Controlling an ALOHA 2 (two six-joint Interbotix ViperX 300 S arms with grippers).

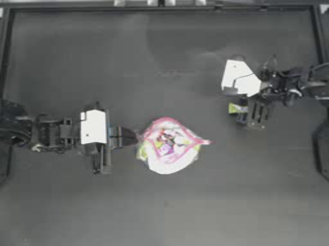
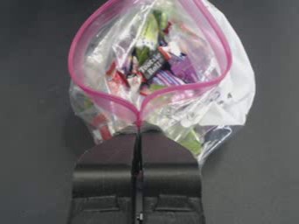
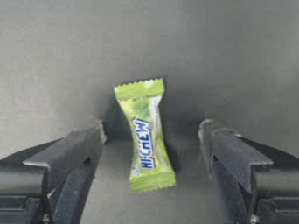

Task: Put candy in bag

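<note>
The bag (image 1: 170,146) lies at the table's middle, clear plastic with a pink seal strip and colourful sweets inside. Its mouth (image 2: 152,65) gapes wide. My left gripper (image 1: 132,138) is shut on the bag's left edge, its jaws (image 2: 139,135) pinching the pink strip where the two sides meet. The candy (image 1: 235,109), a yellow-green wrapped sweet, lies flat on the table at the right. My right gripper (image 1: 247,111) is over it and open. In the right wrist view the candy (image 3: 144,135) sits between the two spread fingers (image 3: 79,146), with a gap on each side.
The dark table (image 1: 160,57) has a raised rim along the top and sides. The candy lies up and to the right of the bag, with bare table between them.
</note>
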